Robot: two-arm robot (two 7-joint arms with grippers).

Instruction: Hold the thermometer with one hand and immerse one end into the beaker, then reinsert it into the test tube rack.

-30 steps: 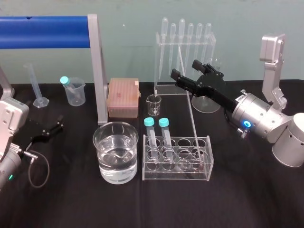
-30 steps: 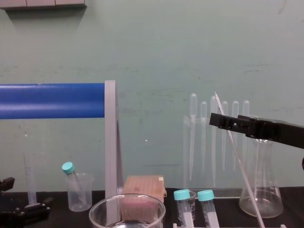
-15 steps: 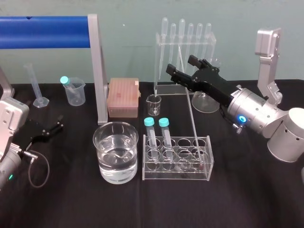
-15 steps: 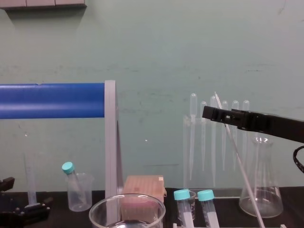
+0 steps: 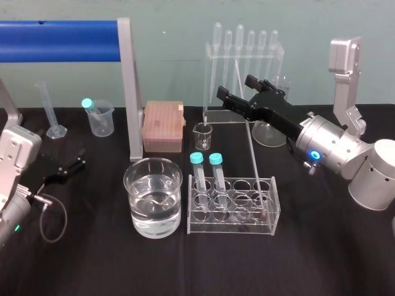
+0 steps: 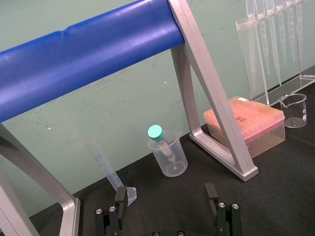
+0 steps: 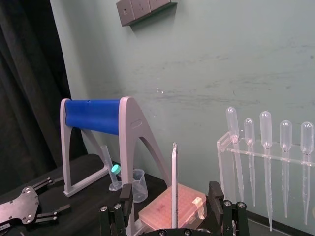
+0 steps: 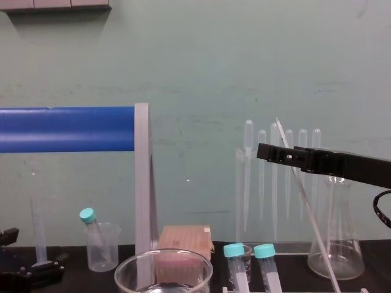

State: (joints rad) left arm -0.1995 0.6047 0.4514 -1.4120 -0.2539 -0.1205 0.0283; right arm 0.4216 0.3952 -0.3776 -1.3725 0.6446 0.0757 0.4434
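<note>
Nothing done yet. Thermometer (image 5: pixel 253 160) leans in rack (image 5: pixel 231 227), 3 o'clock of beaker (image 5: pixel 139 213). Right gripper (image 5: pixel 233 86) at rack's 12 o'clock, jaws wide astride it, unclamped. Left gripper (image 5: pixel 80 158) idle at 9 o'clock, jaws wide. Grasp, dip, return remain.

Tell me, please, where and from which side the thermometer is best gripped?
Probably the upper shaft of the thermometer, well above the rack, coming from the right with the right pincer. The rod leans left and back from the rack's right end, so its upper part stands free, while pipettes stand close behind it. The open pincer straddles it there.
</note>
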